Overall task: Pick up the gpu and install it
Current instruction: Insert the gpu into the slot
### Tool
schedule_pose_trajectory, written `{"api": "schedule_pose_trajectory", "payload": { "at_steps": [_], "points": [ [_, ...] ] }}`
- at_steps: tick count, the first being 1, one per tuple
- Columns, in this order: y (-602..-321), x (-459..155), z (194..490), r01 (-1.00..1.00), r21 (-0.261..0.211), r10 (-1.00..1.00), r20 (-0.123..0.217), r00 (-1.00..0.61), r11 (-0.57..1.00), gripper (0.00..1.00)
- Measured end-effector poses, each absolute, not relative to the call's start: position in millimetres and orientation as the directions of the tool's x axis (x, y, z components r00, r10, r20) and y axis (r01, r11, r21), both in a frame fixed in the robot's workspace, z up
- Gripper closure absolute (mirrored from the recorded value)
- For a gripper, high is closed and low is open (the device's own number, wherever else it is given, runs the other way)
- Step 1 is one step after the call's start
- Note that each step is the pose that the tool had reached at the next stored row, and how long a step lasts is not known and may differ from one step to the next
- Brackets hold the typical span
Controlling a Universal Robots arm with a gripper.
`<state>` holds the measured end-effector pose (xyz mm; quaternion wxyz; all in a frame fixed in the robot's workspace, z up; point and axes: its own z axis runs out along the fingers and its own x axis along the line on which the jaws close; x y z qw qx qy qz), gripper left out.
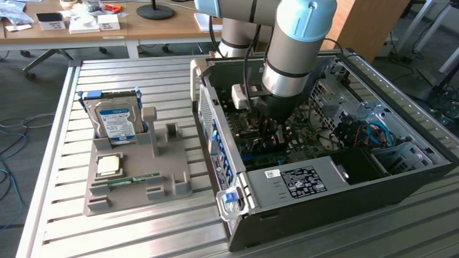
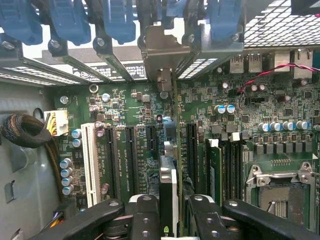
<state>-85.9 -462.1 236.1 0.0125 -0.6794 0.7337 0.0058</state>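
The gpu [image 2: 169,200], edge-on, thin and black with a silver bracket, stands centre-bottom over the motherboard [image 2: 130,115], grasped by the fingers [image 2: 145,215]. Empty slots flank it inside the computer case [image 1: 401,183].

green logo on gpu [image 2: 168,200] edge, other printing unreadable
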Motion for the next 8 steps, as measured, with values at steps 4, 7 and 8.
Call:
{"api": "schedule_pose_trajectory", "payload": {
  "at_steps": [4, 7, 8],
  "points": [
    [-462.1, -85.9, 236.1, -0.997, -0.009, -0.997, -0.026, -0.077, 0.077, 0.73],
    [-462.0, -85.9, 236.5, -0.997, -0.009, -0.997, -0.027, -0.077, 0.077, 0.73],
    [-462.0, -85.9, 236.6, -0.997, -0.009, -0.997, -0.027, -0.077, 0.077, 0.73]
  ]
}}
